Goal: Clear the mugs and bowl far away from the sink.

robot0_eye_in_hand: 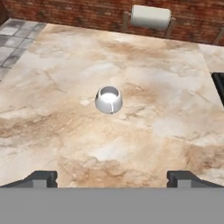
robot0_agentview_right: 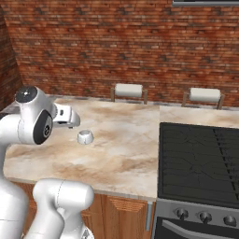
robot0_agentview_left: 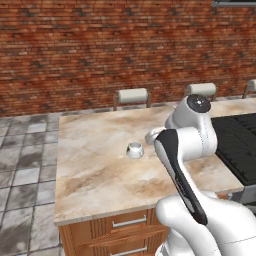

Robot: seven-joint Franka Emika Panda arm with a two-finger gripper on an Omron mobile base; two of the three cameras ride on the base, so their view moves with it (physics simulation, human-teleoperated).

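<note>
white mug alone on the marble counter, gripper spread wide above it

left base view: we find one squat white mug (robot0_agentview_left: 134,149) standing upright on the marble counter (robot0_agentview_left: 90,165), near the middle of the slab and well in from every edge. the white arm (robot0_agentview_left: 187,150) rises from the lower right and bends over the counter just to the right of the mug; its body hides the hand, so we cannot judge the fingers from here. a black stovetop (robot0_agentview_left: 240,145) sits at the right end of the counter. three stools (robot0_agentview_left: 133,96) with pale cushions stand along the far side, in front of a brick wall (robot0_agentview_left: 100,45). wooden drawers (robot0_agentview_left: 120,227) with metal handles show under the near edge.

right base view: we see the same mug (robot0_agentview_right: 85,137) on the counter (robot0_agentview_right: 121,154), left of the stovetop (robot0_agentview_right: 200,161) and well apart from it. the arm's upper joint (robot0_agentview_right: 35,119) stands at the left, and the wrist reaches toward the mug, ending just beside it on its left, not touching. the fingers are not discernible here.

hand view: we look down on the mug (robot0_eye_in_hand: 108,99), open side up, white inside and out. the gripper (robot0_eye_in_hand: 112,178) has its two dark fingertips (robot0_eye_in_hand: 41,178) far apart at the bottom corners, holding nothing, with bare counter between them. the mug lies well ahead of the tips, roughly on the line midway between them. one stool (robot0_eye_in_hand: 150,17) shows at the far edge of the counter (robot0_eye_in_hand: 52,131).
</note>
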